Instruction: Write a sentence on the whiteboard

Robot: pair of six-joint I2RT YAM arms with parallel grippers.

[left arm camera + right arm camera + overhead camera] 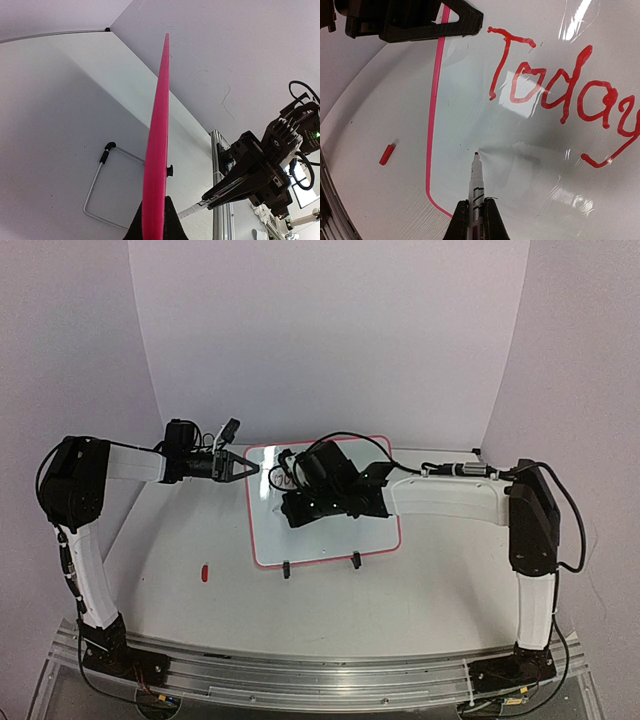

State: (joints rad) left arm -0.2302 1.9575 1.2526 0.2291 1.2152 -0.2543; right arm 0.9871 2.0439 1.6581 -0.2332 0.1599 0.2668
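Sitting near the middle of the table [180,540], the whiteboard [330,535] shows two small black clip feet [286,570] along its 6 o'clock edge in the top view, with a thin pink-red frame running all round it. Red lettering [560,90] on its glossy face reads "Today" in the right wrist view, with the tail of the y hooking back to the left below the word. A white marker [476,182] with a red tip touches the board at 7 o'clock from that word, just inside the frame's left side. The right gripper [476,201] is clenched on the marker's barrel, one black finger on each side, and its arm reaches over the board from 3 o'clock in the top view. The left gripper [248,468] comes in from 9 o'clock and is clamped on the board's frame near the 10 o'clock corner. Its wrist view shows the pink edge rising straight up from between the fingers. A small red cap [204,572] lies on the table at 8 o'clock from the board, well apart from it
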